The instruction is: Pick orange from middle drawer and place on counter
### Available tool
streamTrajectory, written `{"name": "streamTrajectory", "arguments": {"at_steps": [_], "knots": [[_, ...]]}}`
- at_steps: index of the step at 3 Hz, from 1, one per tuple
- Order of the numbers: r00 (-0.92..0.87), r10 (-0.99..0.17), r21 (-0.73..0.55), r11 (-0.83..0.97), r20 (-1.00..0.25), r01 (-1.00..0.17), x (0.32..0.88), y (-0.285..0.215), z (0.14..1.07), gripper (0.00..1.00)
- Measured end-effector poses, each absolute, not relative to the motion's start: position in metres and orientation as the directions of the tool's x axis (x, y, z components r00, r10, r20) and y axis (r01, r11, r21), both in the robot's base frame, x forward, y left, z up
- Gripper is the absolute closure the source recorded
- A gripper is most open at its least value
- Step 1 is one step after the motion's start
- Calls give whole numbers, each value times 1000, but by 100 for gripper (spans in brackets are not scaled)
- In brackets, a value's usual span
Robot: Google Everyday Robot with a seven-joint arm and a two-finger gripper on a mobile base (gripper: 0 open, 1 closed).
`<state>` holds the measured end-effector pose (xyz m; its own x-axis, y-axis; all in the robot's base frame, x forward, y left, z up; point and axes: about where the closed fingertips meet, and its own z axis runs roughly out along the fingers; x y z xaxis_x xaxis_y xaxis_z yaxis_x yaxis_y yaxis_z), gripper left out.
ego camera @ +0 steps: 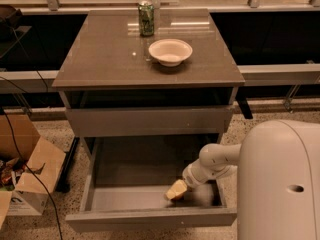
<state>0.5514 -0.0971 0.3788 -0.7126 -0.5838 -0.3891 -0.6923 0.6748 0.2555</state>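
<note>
The robot's white body (280, 184) fills the near right corner. The counter (110, 54) carries a white bowl (170, 51) and, farther back, a green can (146, 18). Below it, the middle drawer (125, 198) stands pulled out. The gripper (186, 183) reaches into the drawer's near right part, against the orange (175, 190) on the floor there; whether it grips the fruit cannot be told.
</note>
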Motion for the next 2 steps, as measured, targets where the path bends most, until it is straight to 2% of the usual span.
{"name": "streamTrajectory", "arguments": {"at_steps": [2], "knots": [[-730,-592,246,694,-341,-677,539,-101,369,50]]}}
